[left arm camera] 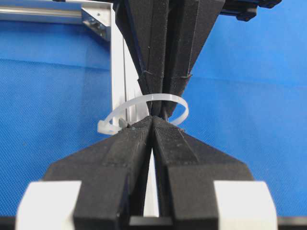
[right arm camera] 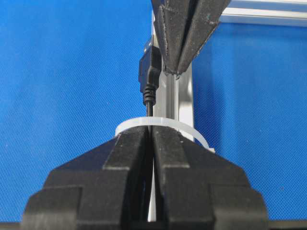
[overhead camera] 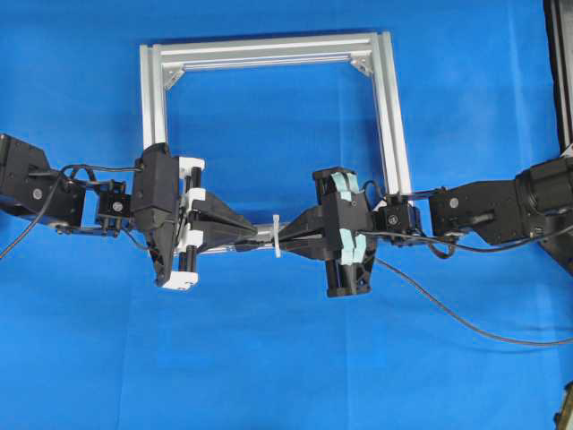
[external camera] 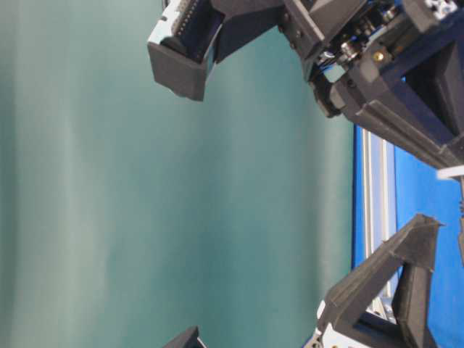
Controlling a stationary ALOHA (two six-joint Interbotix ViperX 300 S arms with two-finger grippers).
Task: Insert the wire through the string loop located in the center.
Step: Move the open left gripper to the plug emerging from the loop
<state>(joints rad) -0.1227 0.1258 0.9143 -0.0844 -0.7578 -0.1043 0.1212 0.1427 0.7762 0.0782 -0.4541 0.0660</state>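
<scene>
The wire [right arm camera: 149, 79] lay with its long axis along the lower bar of the aluminium frame [overhead camera: 269, 52], its plug end already poking out past the string loop [right arm camera: 160, 124] on the far side from the right gripper [right arm camera: 151, 136]. In the right wrist view the thin cable ran straight forward out of that gripper's jaws, passed under the white band, and ended in the dark plug just beyond, right beside the tips of the opposing jaws. The right jaws were clenched on the wire just behind the loop. The left gripper [left arm camera: 152, 120] faced them from the other side of the loop [left arm camera: 148, 108], tip almost to tip, its jaws pressed together; whether they pinched the plug or merely stood beside it could not be told, since its own wrist view showed no cable between the pads. From overhead the loop [overhead camera: 277, 235] stood upright across the bar right at the tips of the right gripper's jaws, above the blue desk [overhead camera: 269, 358]. The left arm was judged the nearer one to the plug, which lay slightly to one side of its jaw line, so the coming pull-through would seem to depend on those jaws meeting the plug along the bar's direction.
</scene>
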